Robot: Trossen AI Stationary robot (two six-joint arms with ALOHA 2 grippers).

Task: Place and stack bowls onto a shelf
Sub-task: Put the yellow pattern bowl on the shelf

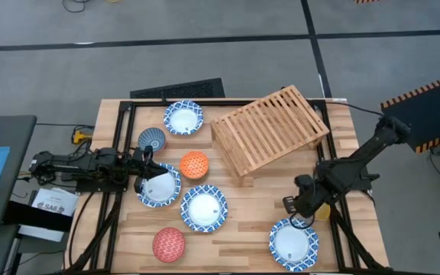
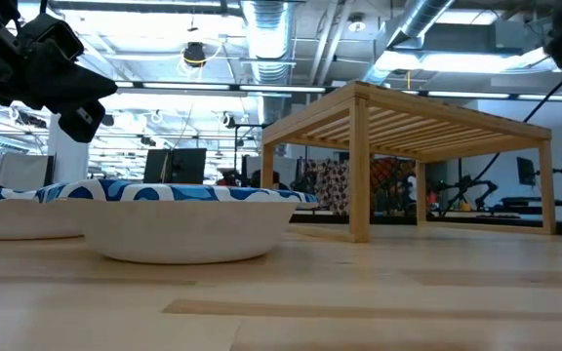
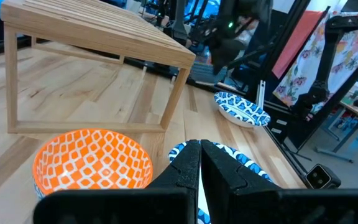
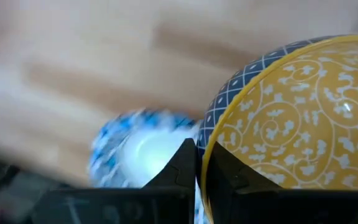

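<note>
Right gripper (image 4: 199,163) clamps the rim of a yellow bowl (image 4: 297,124), fingers pinched together on it, lifted above a blue-and-white bowl (image 1: 293,242) directly beneath. Shelf (image 1: 270,128) stands beyond it, toward the table's far edge, nothing on its slats. Left gripper (image 3: 200,167) is pinched closed over another blue-and-white bowl (image 1: 159,186); orange bowl (image 3: 92,162) just ahead of it, shelf farther on.

My left pincer (image 3: 200,163), fingers pressed together, hangs beside the orange bowl (image 3: 92,163) before the shelf (image 3: 98,38).
</note>
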